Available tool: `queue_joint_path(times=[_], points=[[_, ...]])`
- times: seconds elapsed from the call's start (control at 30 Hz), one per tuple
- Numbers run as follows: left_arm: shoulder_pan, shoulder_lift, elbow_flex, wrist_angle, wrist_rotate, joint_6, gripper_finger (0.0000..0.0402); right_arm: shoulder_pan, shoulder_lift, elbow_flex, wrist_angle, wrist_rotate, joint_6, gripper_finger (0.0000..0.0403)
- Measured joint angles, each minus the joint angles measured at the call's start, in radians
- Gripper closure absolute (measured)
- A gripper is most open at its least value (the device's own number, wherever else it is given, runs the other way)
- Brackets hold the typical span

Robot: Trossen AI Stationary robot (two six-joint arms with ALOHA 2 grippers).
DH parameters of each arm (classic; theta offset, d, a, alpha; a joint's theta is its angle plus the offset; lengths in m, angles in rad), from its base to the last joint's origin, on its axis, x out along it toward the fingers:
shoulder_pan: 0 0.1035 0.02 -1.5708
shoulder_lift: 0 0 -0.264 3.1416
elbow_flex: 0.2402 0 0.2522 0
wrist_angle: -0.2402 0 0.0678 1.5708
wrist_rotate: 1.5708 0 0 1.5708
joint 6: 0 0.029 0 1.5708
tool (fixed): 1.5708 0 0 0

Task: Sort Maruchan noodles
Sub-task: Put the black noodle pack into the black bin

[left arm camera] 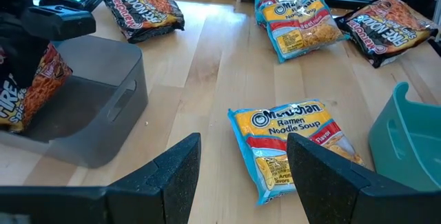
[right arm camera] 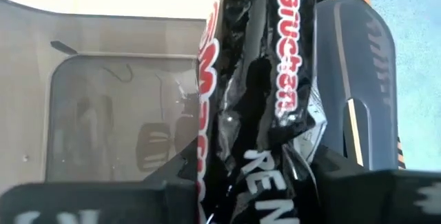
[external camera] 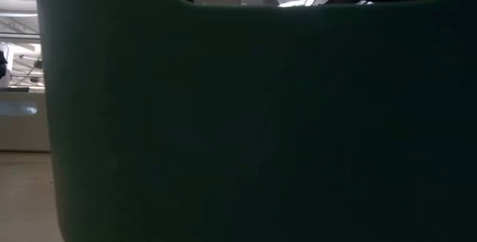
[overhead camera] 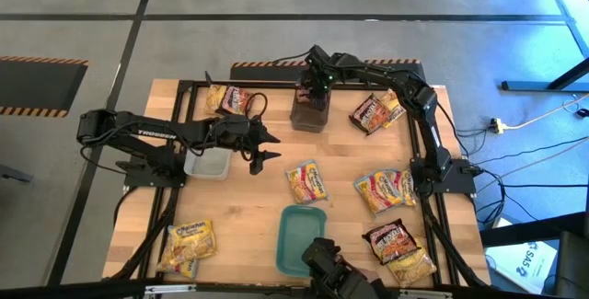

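Note:
My right gripper point(overhead camera: 314, 84) hangs at the table's far middle, opening around a dark brown-red Maruchan packet point(right arm camera: 255, 100) over a clear grey tub point(overhead camera: 310, 115). The left wrist view shows that packet point(left arm camera: 24, 86) upright, its lower part down in the tub point(left arm camera: 96, 114). My left gripper point(left arm camera: 241, 176) stands open left of centre, above the wood, touching nothing. A yellow-and-blue packet point(left arm camera: 293, 145) lies flat on the table beyond its fingertips. Further packets lie flat at the far left point(overhead camera: 230, 99), far right point(overhead camera: 375, 110), right point(overhead camera: 385, 189), near right point(overhead camera: 396, 244) and near left point(overhead camera: 190, 244). My right gripper has the crumpled dark packet between its two fingers, one finger point(right arm camera: 351, 79) lying against the packet's printed face point(right arm camera: 293, 93). The fingers come from above, slanting down toward the tub. The packet stands on edge below them, reaching into the tub's opening point(right arm camera: 124, 127).
A teal tray point(overhead camera: 302, 239) sits near the front edge; its wall point(external camera: 253, 123) fills the low view. A second clear tub point(overhead camera: 207, 164) stands under my left arm. A black frame point(overhead camera: 184, 86) runs round the tabletop. Bare wood shows around the middle packet point(overhead camera: 306, 181).

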Motion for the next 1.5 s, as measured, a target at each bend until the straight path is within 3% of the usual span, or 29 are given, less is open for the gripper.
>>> queue_joint_path(times=[0.2, 0.37, 0.5, 0.73, 0.9, 1.1, 1.33, 1.5], points=[[0.0, 0.0, 0.0, 0.0, 0.0, 0.0, 0.0192, 0.001, -0.003, 0.0, -0.01, 0.06, 0.002, 0.0219], [0.0, 0.0, 0.0, 0.0, 0.0, 0.0, 0.0192, 0.0, -0.04, 0.001, -0.01, 0.083, 0.002, 0.0194], [0.0, 0.0, 0.0, 0.0, 0.0, 0.0, 0.0192, 0.0, -0.051, 0.001, -0.005, 0.147, 0.004, 0.019], [0.0, 0.0, 0.0, 0.0, 0.0, 0.0, 0.0192, 0.022, -0.069, 0.0, -0.041, 0.155, 0.002, 0.0189], [0.0, 0.0, 0.0, 0.009, -0.001, 0.0, 0.0192, 0.066, -0.152, 0.0, -0.102, 0.183, 0.016, 0.0189], [0.0, 0.0, 0.0, 0.052, -0.003, -0.001, 0.0192, 0.137, -0.298, -0.004, -0.24, 0.138, 0.103, 0.0189], [-0.017, 0.0, 0.0, 0.073, -0.006, -0.023, 0.0192, 0.259, -0.532, -0.206, -0.201, 0.136, 0.19, 0.0189], [-0.068, 0.002, 0.0, 0.074, -0.062, -0.036, 0.0192, 0.363, -0.704, -0.471, -0.003, 0.129, 0.289, 0.0189]])
